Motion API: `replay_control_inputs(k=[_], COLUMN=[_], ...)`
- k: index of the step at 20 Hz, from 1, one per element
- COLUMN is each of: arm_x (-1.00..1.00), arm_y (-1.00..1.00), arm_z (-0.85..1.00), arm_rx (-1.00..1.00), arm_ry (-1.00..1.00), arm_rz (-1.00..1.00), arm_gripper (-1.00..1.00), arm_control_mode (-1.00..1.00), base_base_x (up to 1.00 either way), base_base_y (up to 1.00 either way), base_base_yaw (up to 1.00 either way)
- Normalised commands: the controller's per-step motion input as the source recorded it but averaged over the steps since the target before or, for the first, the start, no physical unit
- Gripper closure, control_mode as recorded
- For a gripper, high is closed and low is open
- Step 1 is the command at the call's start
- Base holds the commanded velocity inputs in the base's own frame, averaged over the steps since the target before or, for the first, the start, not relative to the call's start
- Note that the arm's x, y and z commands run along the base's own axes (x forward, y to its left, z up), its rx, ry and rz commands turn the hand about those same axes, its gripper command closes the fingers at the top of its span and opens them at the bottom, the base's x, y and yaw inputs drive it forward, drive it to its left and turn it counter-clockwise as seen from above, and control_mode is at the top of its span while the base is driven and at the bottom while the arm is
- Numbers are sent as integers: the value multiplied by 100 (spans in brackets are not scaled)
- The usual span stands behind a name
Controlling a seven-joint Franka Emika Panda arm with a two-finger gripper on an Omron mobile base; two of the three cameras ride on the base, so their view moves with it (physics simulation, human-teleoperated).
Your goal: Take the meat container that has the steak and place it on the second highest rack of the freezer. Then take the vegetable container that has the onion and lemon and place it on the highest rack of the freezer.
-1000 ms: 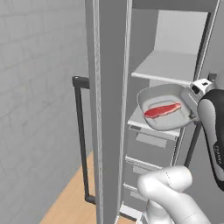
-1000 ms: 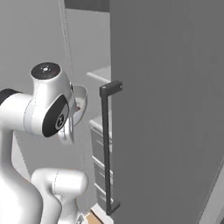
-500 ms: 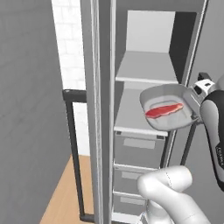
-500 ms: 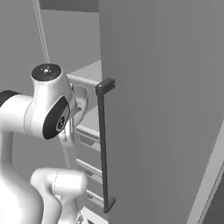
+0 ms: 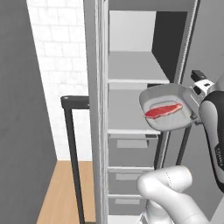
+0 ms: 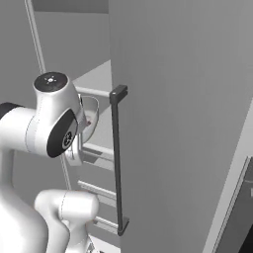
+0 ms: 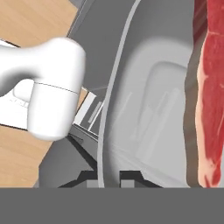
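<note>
The first step is in hand: the shallow light-grey meat container (image 5: 168, 109), with one long flat red steak (image 5: 163, 110) in it, is held by its rim in the two-finger gripper (image 7: 108, 175), just in front of the tall grey freezer (image 5: 131, 131). Two open light-grey shelves are counted. Next, the container probably must be carried forward onto the lower shelf (image 5: 124, 120), under the highest rack (image 5: 133, 65).

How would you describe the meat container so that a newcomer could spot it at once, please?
Find the tall grey freezer with its open shelves. In front of the lower shelf, the arm holds a shallow grey container. Unlike anything nearby, it carries a flat red steak.
</note>
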Motion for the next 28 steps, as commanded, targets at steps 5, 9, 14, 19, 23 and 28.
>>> replay_control_inputs(k=[5,9,14,19,23,28], arm_x=[0,9,63,81,48,49], arm_y=[0,42,60,14,0,0], arm_z=[0,-23,-36,-58,-72,-50], arm_rx=[0,-2,0,1,0,0], arm_ry=[0,0,0,0,0,0], arm_rz=[0,-6,-24,-37,-22,-13], arm_gripper=[100,100,100,100,100,100], arm_control_mode=[100,-100,-100,-100,-100,-100], base_base_x=[5,1,0,0,0,0], base_base_y=[34,11,0,0,0,0], base_base_yaw=[-11,-2,0,0,0,0])
